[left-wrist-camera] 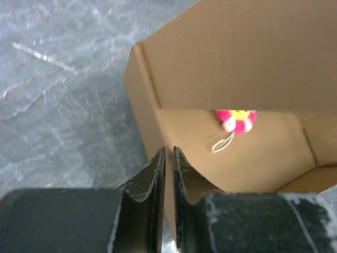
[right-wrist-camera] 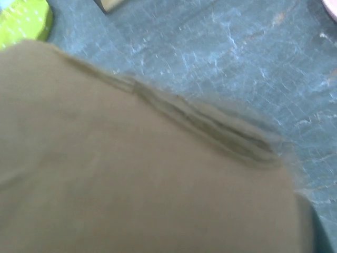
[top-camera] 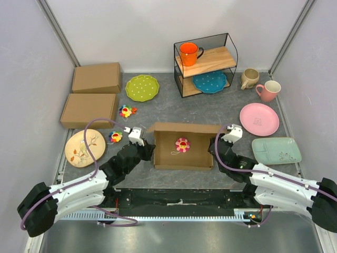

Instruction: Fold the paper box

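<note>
The paper box [top-camera: 184,153] is brown cardboard, open-topped, in the middle of the table with its back flap raised. A pink flower toy [top-camera: 182,145] lies inside it and also shows in the left wrist view [left-wrist-camera: 236,120]. My left gripper [top-camera: 150,148] is at the box's left wall. In the left wrist view its jaws [left-wrist-camera: 168,151] are nearly together, with the edge of the box's wall [left-wrist-camera: 142,100] between them. My right gripper [top-camera: 217,148] is at the box's right wall. The right wrist view is filled by blurred cardboard [right-wrist-camera: 131,174], and its fingers are hidden.
Two closed cardboard boxes [top-camera: 96,77] [top-camera: 89,109] sit back left, near a green plate [top-camera: 142,87] and small flower toys [top-camera: 126,111] [top-camera: 115,137]. A floral plate [top-camera: 85,147] lies left. A wire shelf [top-camera: 205,66], mugs [top-camera: 249,78] [top-camera: 269,90], a pink plate [top-camera: 259,118] and a teal tray [top-camera: 276,150] stand right.
</note>
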`<state>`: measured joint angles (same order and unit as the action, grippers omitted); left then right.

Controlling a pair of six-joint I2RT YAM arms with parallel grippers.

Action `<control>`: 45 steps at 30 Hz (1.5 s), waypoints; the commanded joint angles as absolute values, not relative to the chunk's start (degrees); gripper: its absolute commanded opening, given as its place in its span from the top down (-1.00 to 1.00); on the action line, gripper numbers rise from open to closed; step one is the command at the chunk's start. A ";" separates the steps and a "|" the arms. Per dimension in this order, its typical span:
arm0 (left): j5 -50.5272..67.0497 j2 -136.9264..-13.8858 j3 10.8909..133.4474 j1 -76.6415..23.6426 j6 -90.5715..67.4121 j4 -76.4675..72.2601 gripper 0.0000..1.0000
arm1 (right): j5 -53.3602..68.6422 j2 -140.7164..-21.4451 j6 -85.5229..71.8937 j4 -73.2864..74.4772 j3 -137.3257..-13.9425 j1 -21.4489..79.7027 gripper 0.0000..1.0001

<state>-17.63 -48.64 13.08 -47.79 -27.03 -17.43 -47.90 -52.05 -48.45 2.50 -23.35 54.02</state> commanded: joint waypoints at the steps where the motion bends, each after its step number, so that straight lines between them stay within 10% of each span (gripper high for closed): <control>1: -18.28 -46.85 10.64 -48.25 -31.55 -17.58 0.67 | -40.08 -52.74 -51.24 15.38 -20.21 54.84 0.73; 19: -21.97 -44.12 10.55 -48.25 -31.99 -14.50 0.59 | -43.59 -43.51 -53.17 25.21 -24.25 56.95 0.01; 45: -30.85 -45.97 17.93 -48.25 -32.87 -2.99 0.50 | -34.31 -27.08 -43.53 41.51 -42.54 57.83 -0.18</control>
